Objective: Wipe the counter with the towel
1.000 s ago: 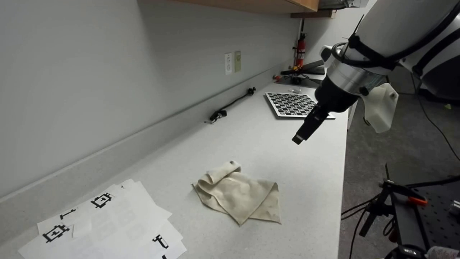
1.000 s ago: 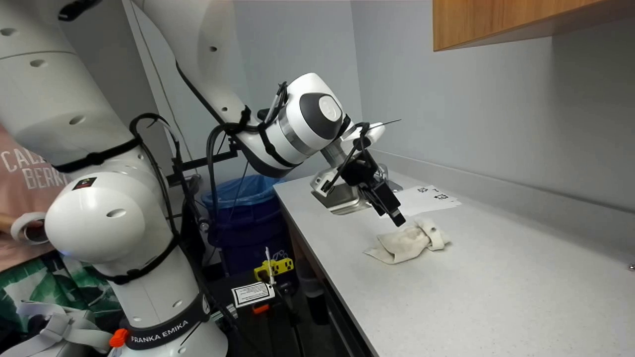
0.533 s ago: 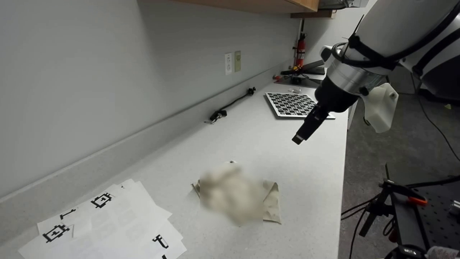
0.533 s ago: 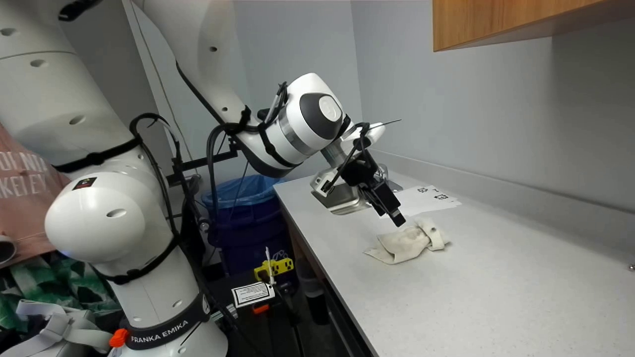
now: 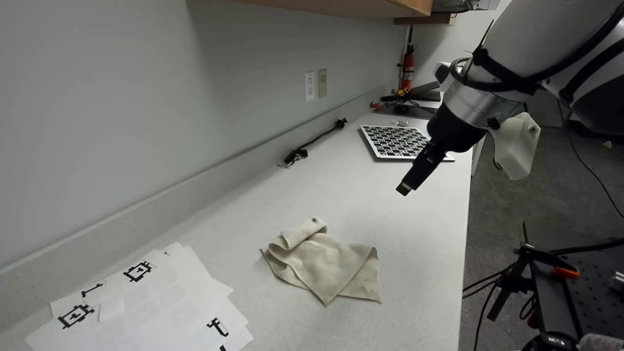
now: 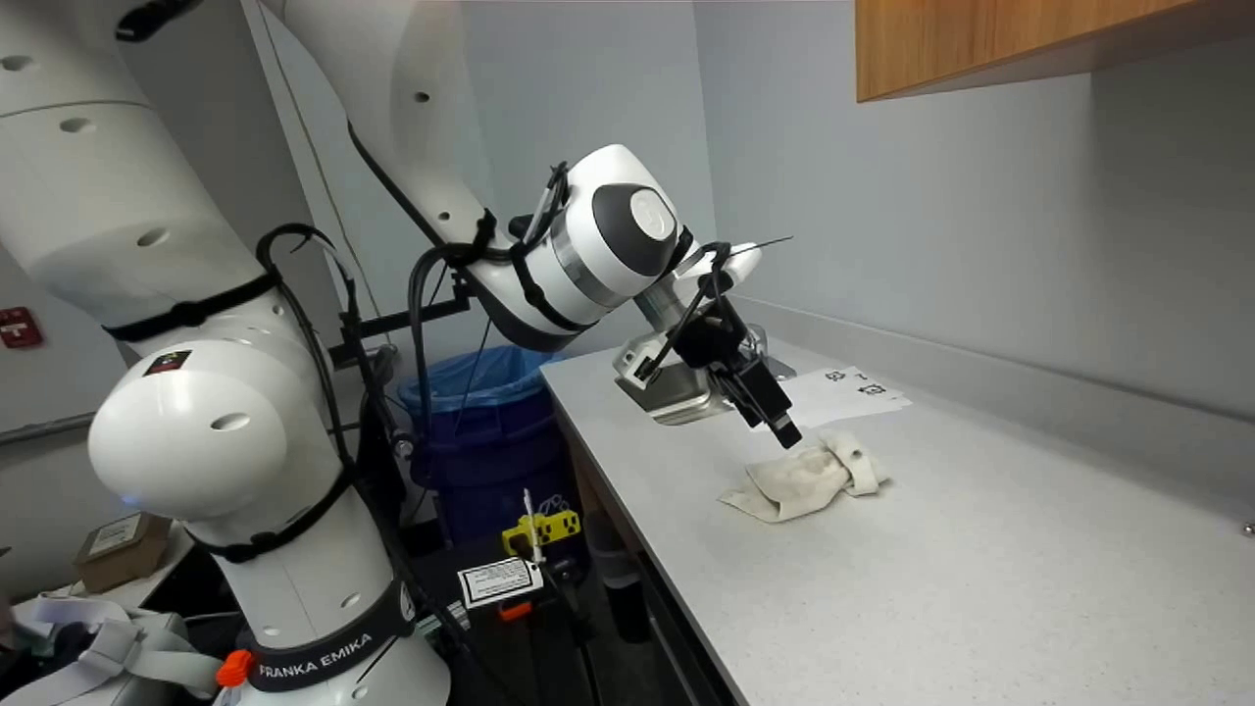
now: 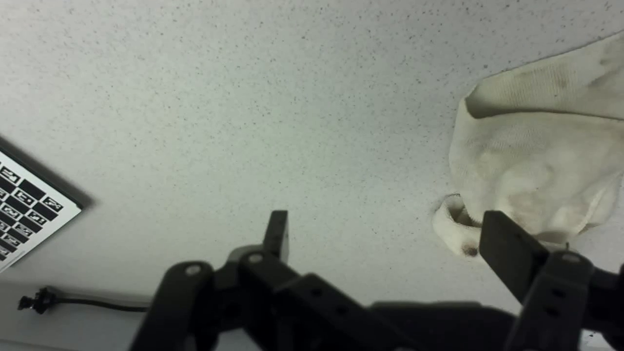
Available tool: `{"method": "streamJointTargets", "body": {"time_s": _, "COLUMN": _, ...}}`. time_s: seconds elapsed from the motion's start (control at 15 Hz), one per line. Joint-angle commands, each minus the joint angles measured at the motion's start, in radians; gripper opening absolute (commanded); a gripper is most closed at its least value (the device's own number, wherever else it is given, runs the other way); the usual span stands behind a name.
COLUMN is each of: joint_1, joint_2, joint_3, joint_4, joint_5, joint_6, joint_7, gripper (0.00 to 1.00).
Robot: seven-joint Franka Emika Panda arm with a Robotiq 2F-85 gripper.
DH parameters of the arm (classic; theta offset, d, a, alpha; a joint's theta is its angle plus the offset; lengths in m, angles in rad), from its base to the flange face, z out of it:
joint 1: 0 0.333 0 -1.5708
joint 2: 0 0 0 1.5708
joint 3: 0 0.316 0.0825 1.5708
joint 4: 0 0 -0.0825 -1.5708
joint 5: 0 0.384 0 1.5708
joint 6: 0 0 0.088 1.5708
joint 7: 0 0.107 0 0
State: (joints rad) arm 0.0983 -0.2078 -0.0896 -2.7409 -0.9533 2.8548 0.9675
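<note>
The beige towel [image 5: 325, 265] lies crumpled and partly folded on the light speckled counter [image 5: 414, 234]. It also shows on the counter in an exterior view [image 6: 799, 483]. In the wrist view the stained towel [image 7: 546, 156] is at the right and runs out of the picture; one finger covers a small part of its lower edge. My black gripper [image 7: 385, 213] is open, with bare counter showing between its fingers. In both exterior views the gripper [image 5: 403, 189] [image 6: 787, 431] is tilted down above the counter, apart from the towel.
White printed sheets [image 5: 146, 297] lie by the wall. A checkered marker board [image 5: 397, 141] and a black cable [image 5: 319, 139] are farther along the counter. A metal sink [image 6: 677, 397] is behind the gripper. A wooden cabinet [image 6: 1020, 49] hangs above.
The arm, gripper and towel have not moved. A person at the left edge of an exterior view has moved out of view, uncovering a cardboard box and a red wall fixture.
</note>
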Motion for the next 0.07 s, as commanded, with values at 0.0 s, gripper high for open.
{"method": "streamJointTargets", "body": {"time_s": 0.0, "joint_1": 0.000, "joint_2": 0.000, "joint_3": 0.000, "joint_4": 0.000, "joint_5": 0.000, "joint_6": 0.000, "joint_7": 0.000, "gripper": 1.00}}
